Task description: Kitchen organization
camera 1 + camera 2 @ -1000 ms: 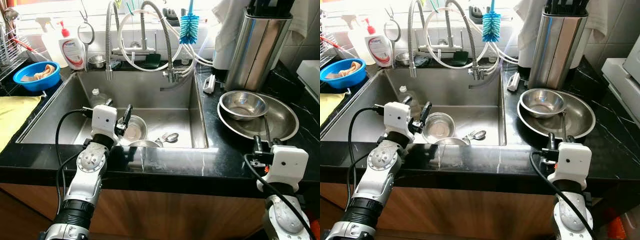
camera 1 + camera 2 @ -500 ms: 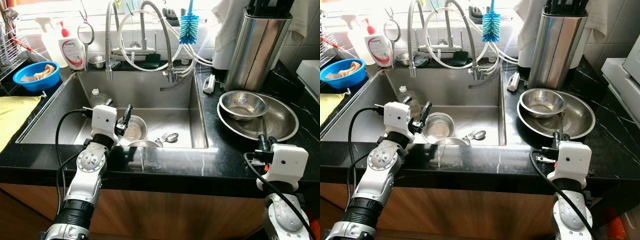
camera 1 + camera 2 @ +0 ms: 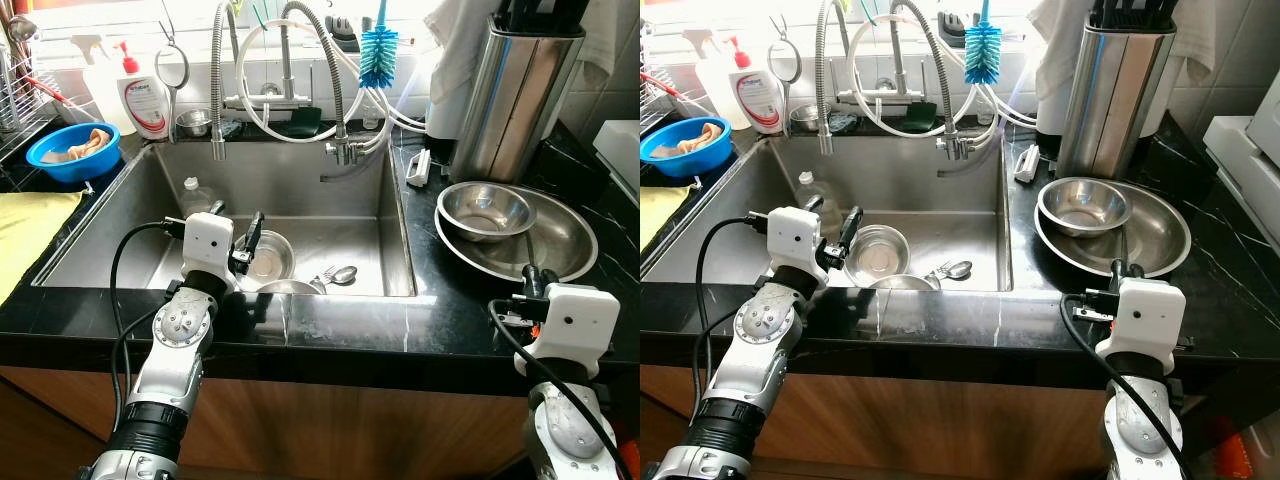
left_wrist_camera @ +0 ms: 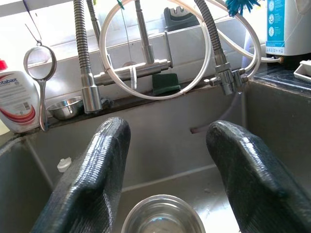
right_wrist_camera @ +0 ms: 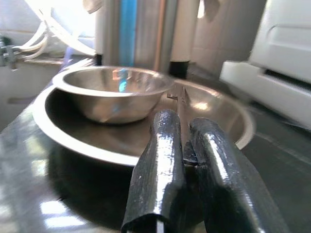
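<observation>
My left gripper [image 3: 237, 215] hangs open over the steel sink [image 3: 380, 215], well above a small steel bowl [image 4: 163, 213] on the sink floor. A spoon [image 3: 338, 275] and another steel dish [image 3: 285, 288] lie beside that bowl. On the black counter to the right, a large steel bowl [image 3: 565, 250] holds a smaller steel bowl [image 3: 487, 208]. My right gripper [image 5: 187, 121] sits at the large bowl's near rim, shut on the thin handle of a metal utensil [image 5: 181, 97] that reaches into the large bowl.
A tall steel knife block [image 3: 515, 90] stands behind the bowls. Faucet hoses [image 3: 290, 80] and a blue brush [image 3: 378, 50] hang over the sink's back. A soap bottle [image 3: 145, 95], blue bowl [image 3: 70, 150] and yellow cloth [image 3: 25, 230] sit left; a plastic bottle [image 3: 197, 192] lies in the sink.
My right gripper has crept forward and slightly right toward the large bowl, and has closed on the utensil. The left arm has stayed put.
</observation>
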### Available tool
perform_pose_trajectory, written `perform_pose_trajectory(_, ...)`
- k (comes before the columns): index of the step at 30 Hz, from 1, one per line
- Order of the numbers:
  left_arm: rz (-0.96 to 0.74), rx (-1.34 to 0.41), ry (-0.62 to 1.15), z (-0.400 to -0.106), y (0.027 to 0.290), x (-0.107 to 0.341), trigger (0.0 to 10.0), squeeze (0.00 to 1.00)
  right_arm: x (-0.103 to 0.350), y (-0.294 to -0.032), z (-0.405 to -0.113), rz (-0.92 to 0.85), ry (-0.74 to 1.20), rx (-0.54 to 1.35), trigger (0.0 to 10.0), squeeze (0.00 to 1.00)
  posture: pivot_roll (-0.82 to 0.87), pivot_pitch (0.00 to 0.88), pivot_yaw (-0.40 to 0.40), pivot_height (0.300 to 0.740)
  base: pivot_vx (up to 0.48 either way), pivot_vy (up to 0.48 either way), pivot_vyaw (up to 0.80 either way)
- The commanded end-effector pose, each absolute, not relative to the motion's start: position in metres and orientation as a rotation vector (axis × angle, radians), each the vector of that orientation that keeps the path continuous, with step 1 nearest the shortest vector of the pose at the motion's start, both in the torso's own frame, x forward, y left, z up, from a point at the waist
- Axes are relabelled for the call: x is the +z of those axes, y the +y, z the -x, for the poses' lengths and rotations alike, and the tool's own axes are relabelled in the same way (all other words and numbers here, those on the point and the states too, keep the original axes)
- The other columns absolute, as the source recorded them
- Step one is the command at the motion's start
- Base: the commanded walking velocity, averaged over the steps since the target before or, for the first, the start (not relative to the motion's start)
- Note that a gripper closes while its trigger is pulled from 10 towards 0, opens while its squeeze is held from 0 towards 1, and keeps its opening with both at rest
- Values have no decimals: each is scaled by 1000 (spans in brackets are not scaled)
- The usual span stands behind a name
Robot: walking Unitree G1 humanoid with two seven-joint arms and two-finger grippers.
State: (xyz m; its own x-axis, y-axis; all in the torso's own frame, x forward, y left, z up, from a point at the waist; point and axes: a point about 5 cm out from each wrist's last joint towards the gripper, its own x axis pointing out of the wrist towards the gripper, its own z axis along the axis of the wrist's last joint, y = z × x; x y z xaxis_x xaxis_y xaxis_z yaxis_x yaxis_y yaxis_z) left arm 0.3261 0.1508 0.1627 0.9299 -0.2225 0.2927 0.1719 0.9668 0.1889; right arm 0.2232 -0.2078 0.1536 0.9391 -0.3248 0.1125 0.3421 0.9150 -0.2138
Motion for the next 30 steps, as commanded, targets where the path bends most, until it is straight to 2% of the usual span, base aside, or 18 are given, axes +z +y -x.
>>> perform_pose_trajectory(1, -188, -197, -329, -325, 153, 167, 10000, 0, 164, -212, -223, 256, -114, -391, 0, 0, -79, 0, 50, 740, 0, 0, 0)
perform_pose_trajectory(4, -188, -197, -330, -325, 153, 167, 10000, 0, 168, -216, -222, 287, -131, -424, 0, 0, -79, 0, 50, 740, 0, 0, 0)
perform_pose_trajectory(5, -188, -197, -330, -326, 153, 166, 10000, 0, 169, -217, -222, 310, -135, -429, 2275, 0, -78, 0, 50, 740, 0, 0, 0)
perform_pose_trajectory(6, -188, -198, -331, -326, 153, 167, 10000, 0, 172, -217, -222, 348, -152, -443, 10000, 0, -78, 0, 50, 740, 0, 0, 0)
perform_pose_trajectory(10, -186, -199, -333, -326, 153, 167, 10000, 0, 179, -214, -225, 380, -190, -433, 10000, 0, -80, 0, 51, 740, 0, 0, 0)
perform_pose_trajectory(13, -185, -198, -335, -326, 152, 168, 10000, 0, 186, -201, -230, 457, -252, -325, 10000, 0, -82, 0, 52, 740, 0, 0, 0)
perform_pose_trajectory(15, -185, -199, -337, -327, 152, 168, 10000, 0, 197, -179, -241, 389, -302, -127, 10000, 0, -86, 0, 53, 740, 0, 0, 0)
perform_pose_trajectory(17, -184, -200, -337, -327, 151, 168, 10000, 0, 205, -172, -248, 387, -332, -49, 10000, 0, -84, 0, 51, 740, 0, 0, 0)
perform_pose_trajectory(25, -182, -196, -341, -328, 151, 168, 10000, 0, 216, -158, -275, 324, -315, 104, 10000, 0, -81, 0, 51, 740, 0, 0, 0)
perform_pose_trajectory(30, -185, -188, -352, -329, 152, 171, 10000, 0, 211, -138, -298, 297, -249, 311, 10000, 0, -61, 0, 43, 740, 0, 0, 0)
